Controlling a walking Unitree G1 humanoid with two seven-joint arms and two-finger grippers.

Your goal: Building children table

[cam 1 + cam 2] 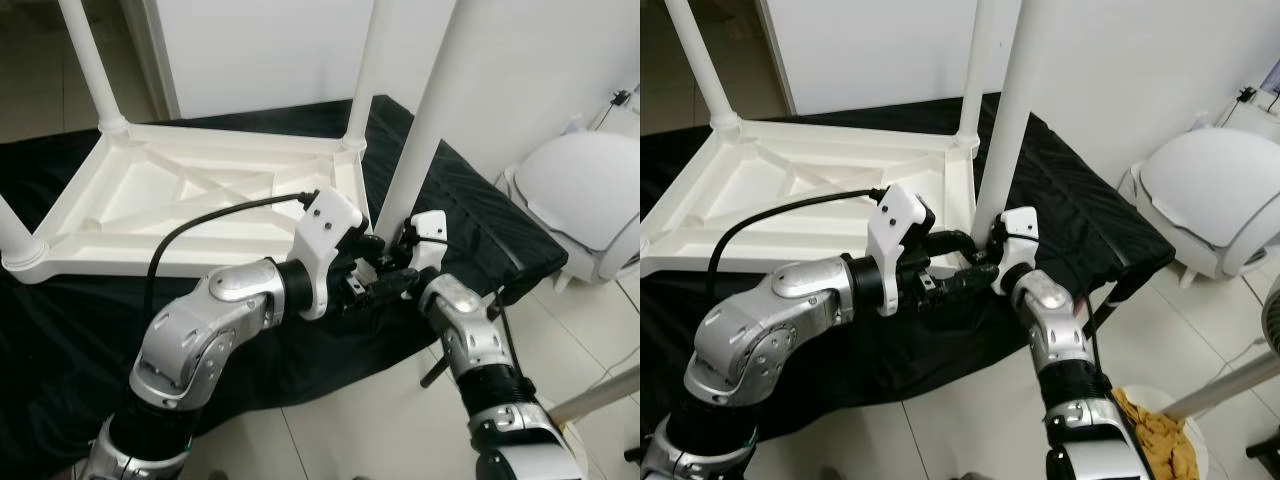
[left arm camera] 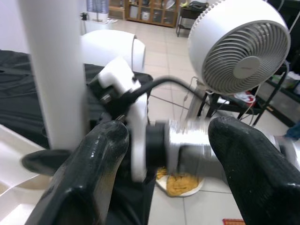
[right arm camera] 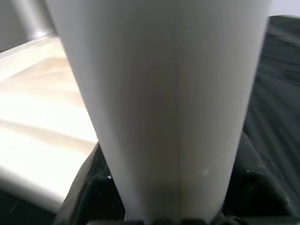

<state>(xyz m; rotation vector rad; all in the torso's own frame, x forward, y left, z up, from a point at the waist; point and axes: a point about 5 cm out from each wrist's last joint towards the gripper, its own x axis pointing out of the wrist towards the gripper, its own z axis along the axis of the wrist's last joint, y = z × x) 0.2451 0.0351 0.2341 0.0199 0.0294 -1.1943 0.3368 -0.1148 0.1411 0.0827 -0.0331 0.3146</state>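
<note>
Below your head cameras, the upturned white table top lies on a black cloth, three legs already standing in its corners. At the corner nearest you, the fourth table leg rises upright, with your left gripper and right gripper both crowded at its base. From your left wrist, the left gripper's fingers stand apart beside the leg, gripping nothing; a white fan stands beyond. From your right wrist, the leg sits right against the camera, beside the table top; you cannot tell whether that gripper is clamped.
</note>
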